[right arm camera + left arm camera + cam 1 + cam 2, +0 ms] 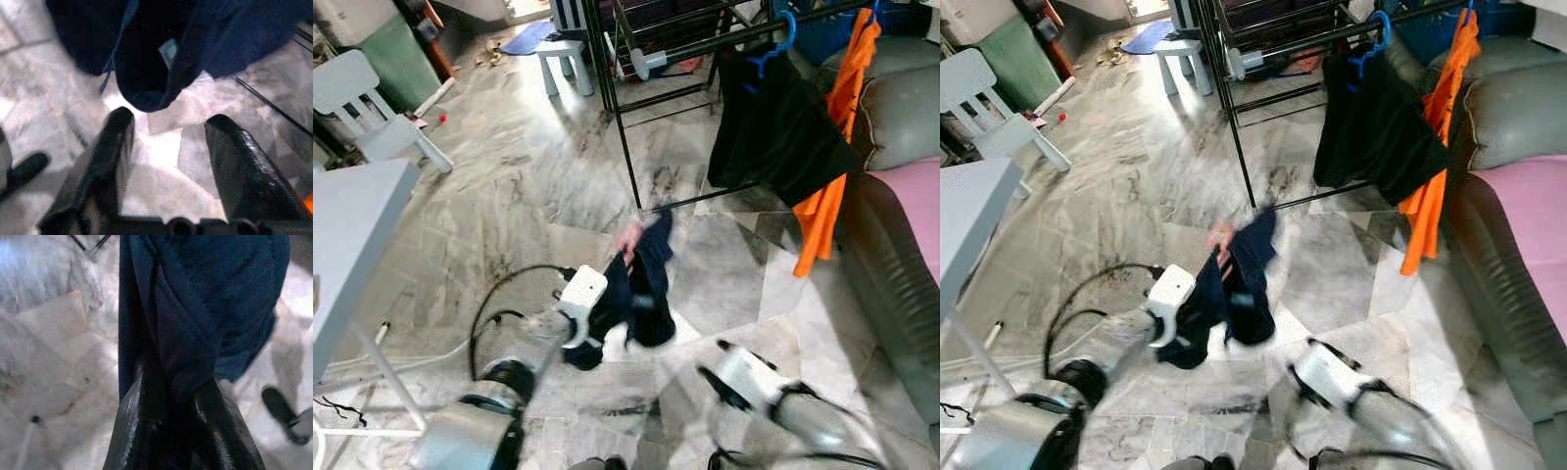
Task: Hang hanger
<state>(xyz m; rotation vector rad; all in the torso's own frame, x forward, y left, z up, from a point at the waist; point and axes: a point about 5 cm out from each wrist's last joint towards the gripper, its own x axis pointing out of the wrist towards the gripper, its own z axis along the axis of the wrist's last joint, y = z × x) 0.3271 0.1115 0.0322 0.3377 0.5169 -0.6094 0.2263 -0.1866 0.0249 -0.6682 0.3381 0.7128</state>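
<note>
Left gripper (168, 396) clamps the dark navy fabric garment (641, 284), short of the black metal drying rack (622, 127); right gripper (168, 134) gapes empty; hanging remains undone.

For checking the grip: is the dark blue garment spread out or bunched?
Bunched. The dark blue garment hangs crumpled from the left gripper, whose jaws are shut on a twisted fold.

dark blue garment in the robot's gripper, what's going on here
The robot stands on a marble floor facing a black metal clothes rack. Its left gripper is shut on a dark blue garment, held up in front of it, with something pinkish, too blurred to identify, at the garment's top. The right gripper is open just below the cloth. A black garment on a blue hanger and an orange garment already hang on the rack.
</note>
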